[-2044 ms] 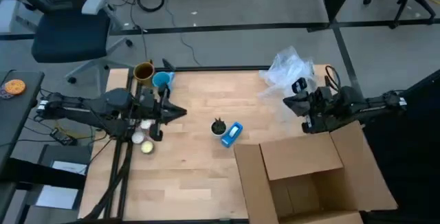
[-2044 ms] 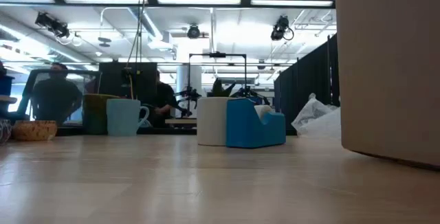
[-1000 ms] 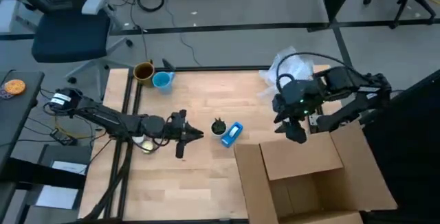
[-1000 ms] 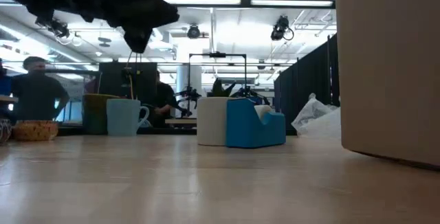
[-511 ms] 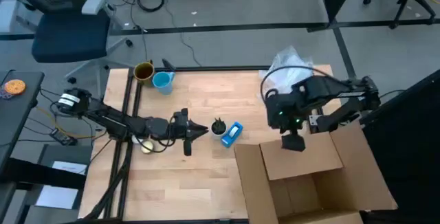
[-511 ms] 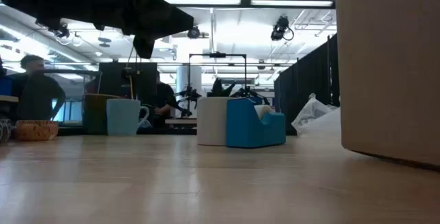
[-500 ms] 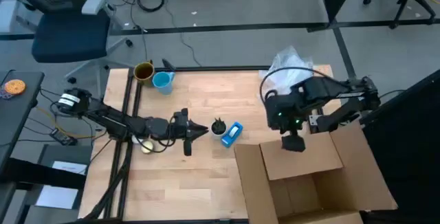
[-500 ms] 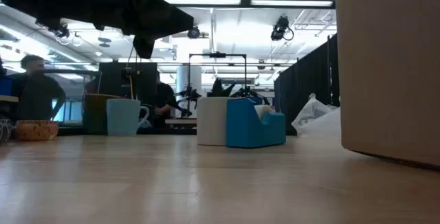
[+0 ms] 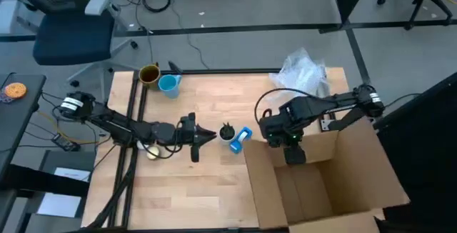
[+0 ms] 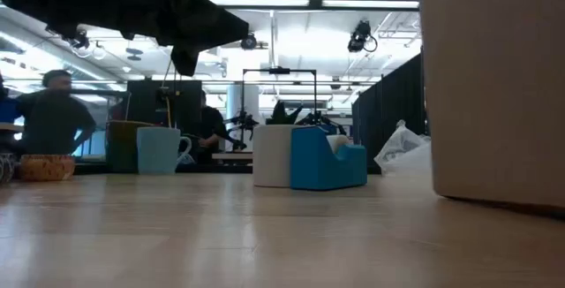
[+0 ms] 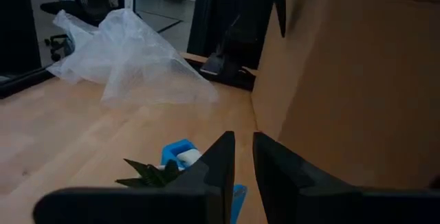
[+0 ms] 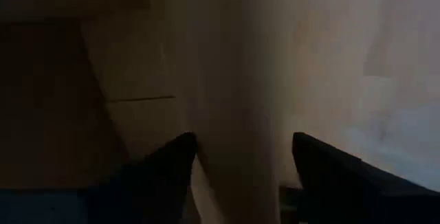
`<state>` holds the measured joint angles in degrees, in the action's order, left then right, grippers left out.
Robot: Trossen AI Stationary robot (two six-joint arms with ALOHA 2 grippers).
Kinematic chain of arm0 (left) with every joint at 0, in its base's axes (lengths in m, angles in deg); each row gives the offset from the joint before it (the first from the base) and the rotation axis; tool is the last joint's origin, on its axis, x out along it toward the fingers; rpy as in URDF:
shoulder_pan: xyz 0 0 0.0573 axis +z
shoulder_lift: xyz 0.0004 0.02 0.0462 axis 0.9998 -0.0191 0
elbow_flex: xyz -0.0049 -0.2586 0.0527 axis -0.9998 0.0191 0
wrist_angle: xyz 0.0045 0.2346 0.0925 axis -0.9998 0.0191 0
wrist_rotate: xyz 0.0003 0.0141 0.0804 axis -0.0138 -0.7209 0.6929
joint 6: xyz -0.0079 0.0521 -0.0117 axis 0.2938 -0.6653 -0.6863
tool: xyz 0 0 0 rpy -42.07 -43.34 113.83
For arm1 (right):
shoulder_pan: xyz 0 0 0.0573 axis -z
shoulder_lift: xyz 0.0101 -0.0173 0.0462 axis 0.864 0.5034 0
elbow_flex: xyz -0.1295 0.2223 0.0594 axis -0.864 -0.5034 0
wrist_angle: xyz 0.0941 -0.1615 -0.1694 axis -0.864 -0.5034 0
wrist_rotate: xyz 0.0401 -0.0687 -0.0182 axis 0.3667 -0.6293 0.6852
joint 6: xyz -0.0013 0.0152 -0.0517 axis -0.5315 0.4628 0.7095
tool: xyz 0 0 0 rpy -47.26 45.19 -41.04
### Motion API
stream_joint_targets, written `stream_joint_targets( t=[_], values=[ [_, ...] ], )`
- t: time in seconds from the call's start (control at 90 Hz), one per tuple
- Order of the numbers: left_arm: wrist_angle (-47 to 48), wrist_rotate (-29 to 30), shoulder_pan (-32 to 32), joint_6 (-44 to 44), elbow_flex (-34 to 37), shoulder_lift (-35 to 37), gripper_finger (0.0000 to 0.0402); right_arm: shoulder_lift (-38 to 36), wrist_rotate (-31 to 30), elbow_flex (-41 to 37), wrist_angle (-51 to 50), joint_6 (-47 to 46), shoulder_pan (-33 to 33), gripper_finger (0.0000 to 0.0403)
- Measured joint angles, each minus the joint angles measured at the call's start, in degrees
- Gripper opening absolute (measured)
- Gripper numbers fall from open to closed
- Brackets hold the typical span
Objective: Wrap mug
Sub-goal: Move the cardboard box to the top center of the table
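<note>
Blue mug (image 9: 168, 84) sits at the table's far left edge beside a brown mug (image 9: 148, 74), untouched, well apart from both arms. Left gripper (image 9: 207, 135), fingers nearly pressed together, hovers near the small plant (image 9: 226, 131). Right gripper (image 9: 294, 154), spread, straddles the cardboard box (image 9: 321, 183) wall (risk: dragging the box into the tape dispenser (image 9: 240, 139)).

The high camera looks straight down on the whole desk (image 9: 214, 183). The low camera sits at desk level and faces the room behind. Both show the blue tape dispenser (image 9: 240, 138) and the cardboard box (image 10: 494, 85). The left wrist camera also sees them, and the right wrist camera is very near the box wall.
</note>
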<state>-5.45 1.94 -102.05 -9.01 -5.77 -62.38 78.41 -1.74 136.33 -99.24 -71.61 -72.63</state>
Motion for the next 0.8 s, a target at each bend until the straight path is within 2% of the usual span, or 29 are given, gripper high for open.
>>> stream_joint_targets(
  t=[0.133, 0.178, 0.378, 0.456, 0.544, 0.8],
  values=[
    [0.1, -1.1, 0.0, -1.3, 0.0, 0.9, 0.0039, -0.1, 1.1, 0.0, 0.0, 0.0, -0.3, 0.0046],
    [0.2, -1.6, 0.0, -1.9, 0.0, 1.5, 0.0039, -0.3, 1.9, 0.1, -0.1, 0.1, -0.3, 0.0020],
    [2.2, -3.0, 0.0, -5.8, 0.0, 5.4, 0.0039, -2.6, 11.6, 6.6, 0.0, -3.0, 0.1, 0.0005],
    [5.7, -2.9, 0.0, -7.3, 0.0, 6.8, 0.0039, -3.7, 12.1, 11.7, -0.1, -2.9, 1.4, 0.0003],
    [9.2, -1.7, 0.0, -7.6, 0.0, 7.9, 0.0039, -5.1, 7.2, 18.2, -0.1, -1.9, 3.6, 0.0002],
    [18.2, 0.2, 0.0, -5.9, 0.0, 8.4, 0.0039, -7.8, -18.1, 33.5, 3.3, 6.7, 11.4, 0.0001]
  ],
)
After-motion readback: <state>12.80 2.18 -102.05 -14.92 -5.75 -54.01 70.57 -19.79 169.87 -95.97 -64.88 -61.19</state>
